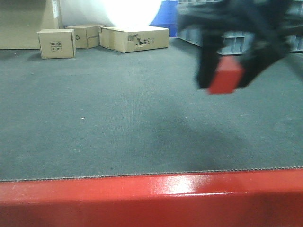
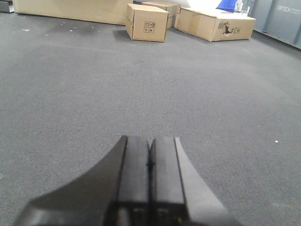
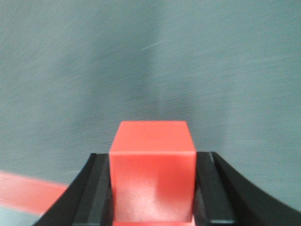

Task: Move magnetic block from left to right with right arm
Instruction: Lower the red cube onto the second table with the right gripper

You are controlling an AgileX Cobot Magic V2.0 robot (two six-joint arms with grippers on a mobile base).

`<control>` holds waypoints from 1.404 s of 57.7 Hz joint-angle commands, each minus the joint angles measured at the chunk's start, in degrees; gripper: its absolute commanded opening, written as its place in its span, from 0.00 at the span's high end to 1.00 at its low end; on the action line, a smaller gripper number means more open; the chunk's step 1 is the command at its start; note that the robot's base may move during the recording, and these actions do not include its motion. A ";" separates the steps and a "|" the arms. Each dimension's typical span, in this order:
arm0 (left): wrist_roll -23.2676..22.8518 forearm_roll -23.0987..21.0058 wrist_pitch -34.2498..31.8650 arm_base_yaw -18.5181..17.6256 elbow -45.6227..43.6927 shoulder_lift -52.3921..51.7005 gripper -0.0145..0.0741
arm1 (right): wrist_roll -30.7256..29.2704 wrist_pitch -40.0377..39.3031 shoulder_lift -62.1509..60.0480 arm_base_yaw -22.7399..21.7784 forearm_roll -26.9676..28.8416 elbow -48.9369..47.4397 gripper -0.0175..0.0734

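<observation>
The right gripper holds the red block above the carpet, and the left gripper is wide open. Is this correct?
Not quite. The left gripper is shut, its fingers pressed together, as the left wrist view shows. The right gripper does hold the red block above the carpet.

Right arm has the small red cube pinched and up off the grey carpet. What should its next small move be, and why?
Probably lower it toward the carpet on the right. The right gripper is shut on the small bright-red cube, held above the grey carpet on the right side of the front view, so setting down and releasing is what seems left. The left gripper is shut and holds nothing.
</observation>
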 commanded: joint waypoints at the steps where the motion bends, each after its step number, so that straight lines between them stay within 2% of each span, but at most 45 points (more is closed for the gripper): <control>1: 0.00 -0.51 -4.89 -0.38 0.65 -0.61 0.98 | 0.85 3.77 3.49 1.62 3.03 -7.24 0.49; 7: 0.00 -0.51 -4.89 -0.38 0.65 -0.61 0.98 | 3.52 7.75 9.21 2.70 5.12 -13.46 0.49; 20: 0.00 -0.51 -4.89 -0.38 0.65 -0.61 0.98 | 10.32 12.43 18.59 3.96 4.85 -22.43 0.49; 42: 0.00 -0.51 -4.89 -0.38 0.65 -0.61 0.98 | 10.47 12.48 22.84 5.75 4.27 -25.05 0.49; 46: 0.00 -0.51 -4.89 -0.38 0.65 -0.61 0.98 | 10.60 12.41 23.07 5.75 4.27 -25.05 0.45; 59: 0.00 -0.51 -4.89 -0.38 0.65 -0.61 0.98 | 10.60 12.41 23.07 5.89 3.42 -25.10 0.12; 73: 0.00 -0.51 -4.89 -0.38 0.65 -0.61 0.98 | 10.31 12.37 20.68 5.96 1.80 -25.15 0.14; 81: 0.00 -0.51 -4.89 -0.38 0.65 -0.61 0.98 | 7.22 12.07 17.07 5.96 -1.01 -23.94 0.14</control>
